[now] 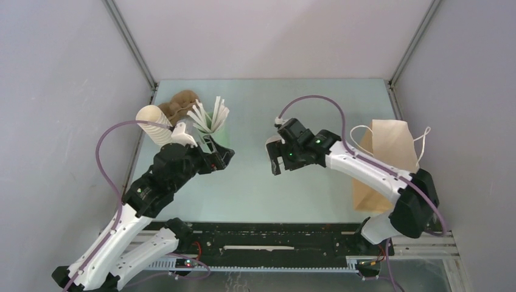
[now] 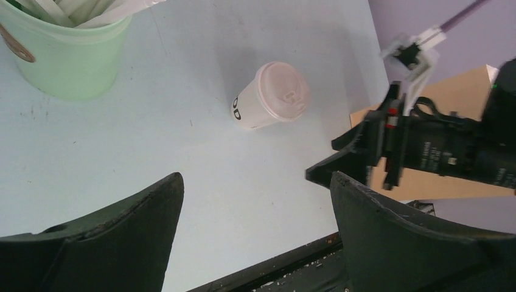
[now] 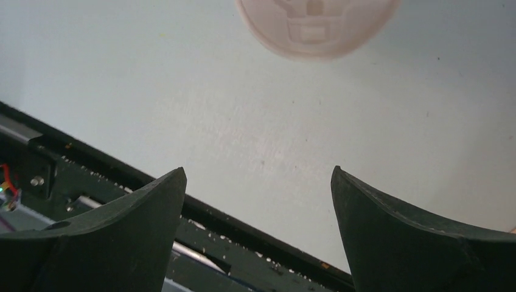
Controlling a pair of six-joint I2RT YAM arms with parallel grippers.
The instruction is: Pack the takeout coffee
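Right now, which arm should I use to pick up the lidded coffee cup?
Right, probably. The right hand hangs open close by the takeout coffee, its lid just ahead of the fingers, and the paper bag lies on that side. The left hand, also open, sits farther off near the green cup.

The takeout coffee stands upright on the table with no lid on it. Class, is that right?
No. The takeout coffee stands upright on the table, but a round white lid is on it; the left wrist view shows this.
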